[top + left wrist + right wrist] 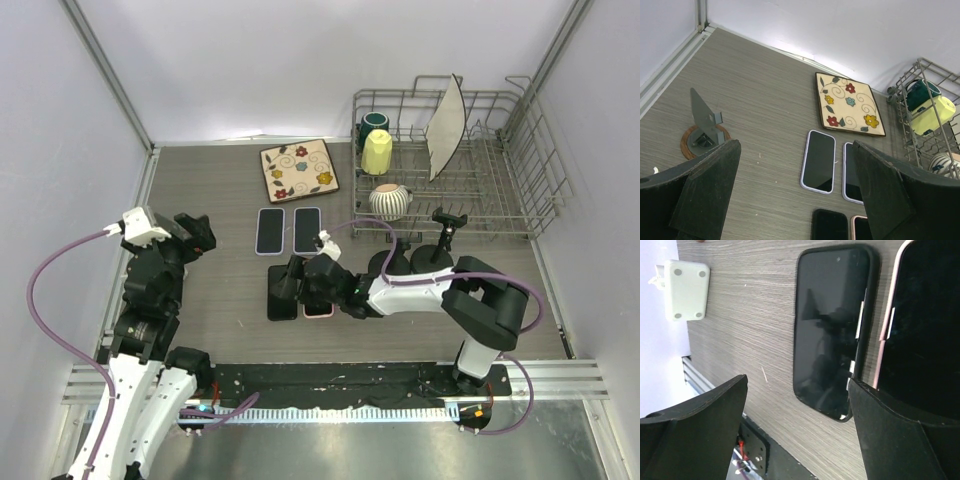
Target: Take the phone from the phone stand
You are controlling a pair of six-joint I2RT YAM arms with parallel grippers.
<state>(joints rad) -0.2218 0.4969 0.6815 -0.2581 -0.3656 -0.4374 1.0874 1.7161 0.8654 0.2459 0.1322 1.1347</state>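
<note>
Several phones lie flat on the table: two lavender-cased ones (270, 230) (306, 229), a black one (281, 302) and a pink-cased one (318, 308). My right gripper (288, 283) is open and low over the black phone (832, 330); its near end lies between the fingers, with the pink phone (925, 330) beside the right finger. My left gripper (200, 235) is open and empty above the table's left side. A grey stand on a round wooden base (704, 131) holds nothing. A black clamp stand (446, 232) at the right also holds no phone.
A floral square mat (299, 169) lies at the back. A wire dish rack (500, 205) at the back right holds a plate, a yellow cup and a green cup; a striped bowl (390, 201) sits in it. Walls close in on the left and right.
</note>
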